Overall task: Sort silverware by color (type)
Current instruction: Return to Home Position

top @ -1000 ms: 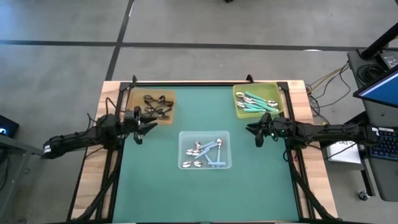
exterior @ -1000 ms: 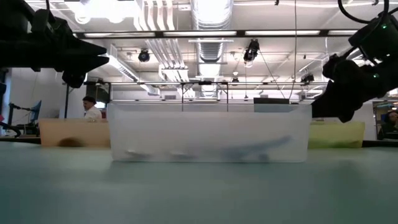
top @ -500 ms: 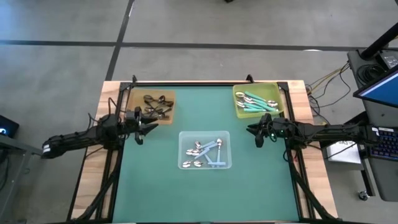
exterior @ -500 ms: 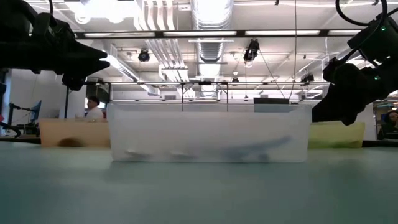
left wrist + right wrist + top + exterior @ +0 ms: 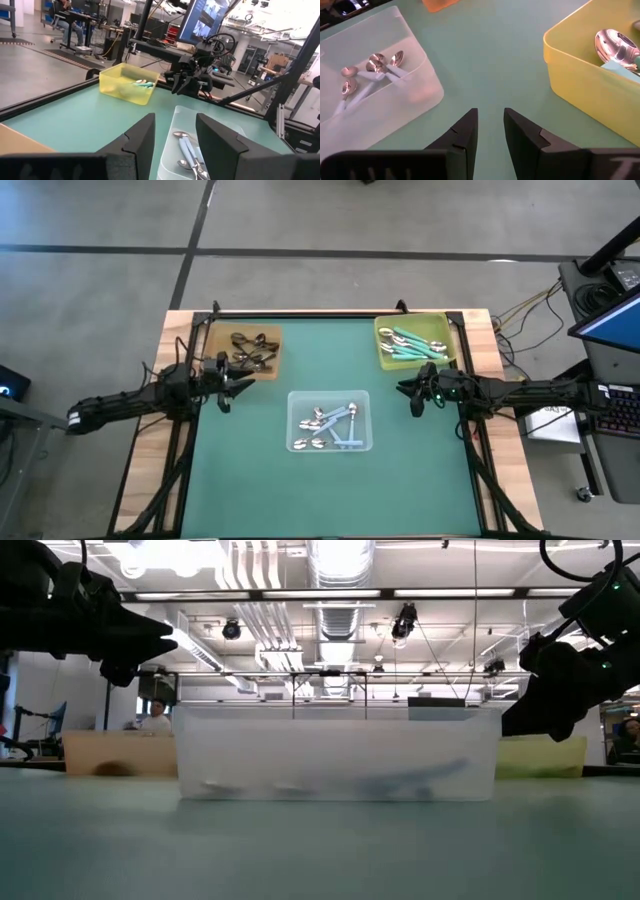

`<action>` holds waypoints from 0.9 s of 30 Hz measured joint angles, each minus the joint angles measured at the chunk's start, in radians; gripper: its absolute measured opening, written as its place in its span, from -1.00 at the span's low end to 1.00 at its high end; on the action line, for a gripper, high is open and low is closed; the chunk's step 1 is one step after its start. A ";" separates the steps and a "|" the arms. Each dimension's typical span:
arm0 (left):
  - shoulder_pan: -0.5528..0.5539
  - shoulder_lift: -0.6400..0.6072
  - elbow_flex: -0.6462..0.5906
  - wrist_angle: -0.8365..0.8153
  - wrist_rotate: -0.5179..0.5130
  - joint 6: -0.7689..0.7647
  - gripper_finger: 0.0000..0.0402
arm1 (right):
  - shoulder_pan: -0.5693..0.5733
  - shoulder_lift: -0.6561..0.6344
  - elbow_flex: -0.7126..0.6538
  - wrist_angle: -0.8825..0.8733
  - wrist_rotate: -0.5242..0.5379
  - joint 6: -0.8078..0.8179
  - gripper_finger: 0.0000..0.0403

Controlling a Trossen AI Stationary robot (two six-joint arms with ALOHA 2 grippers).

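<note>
While both arms hover above the green table mat (image 5: 330,480), all the silverware lies in trays. The landmark is the clear rectangular plastic tray (image 5: 292,420) at the middle of the mat.

- Clear tray: holds the silver-bowled spoons with pale-blue handles (image 5: 335,425), lying loosely across one another.
- Brown flat tray (image 5: 216,340): sits beyond the clear tray's left corner, at the far edge of the mat. It holds the all-dark metal spoons (image 5: 250,350) in a heap.
- Yellow-green plastic tray (image 5: 382,350): sits beyond the clear tray's right corner. It holds the silver-bowled spoons with teal handles (image 5: 412,343).

The left gripper (image 5: 240,387) hangs to the left of the clear tray, between it and the brown tray. Its fingers are spread and carry nothing. The right gripper (image 5: 405,392) hangs to the right of the clear tray, just short of the yellow-green tray. Its fingers stand slightly apart – nothing lies between them. Both grippers point inward toward the clear tray and are raised off the mat.
</note>
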 joint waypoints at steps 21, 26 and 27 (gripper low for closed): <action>0.000 0.014 0.000 0.000 0.000 0.000 -0.36 | 0.000 0.000 0.000 -0.001 0.000 0.000 -0.58; 0.000 0.014 0.000 0.000 0.000 0.000 -0.36 | 0.000 0.000 0.000 0.000 0.000 0.000 -0.61; 0.000 0.014 0.000 0.000 0.000 0.000 -0.36 | 0.000 0.000 0.000 -0.001 0.000 0.000 -0.62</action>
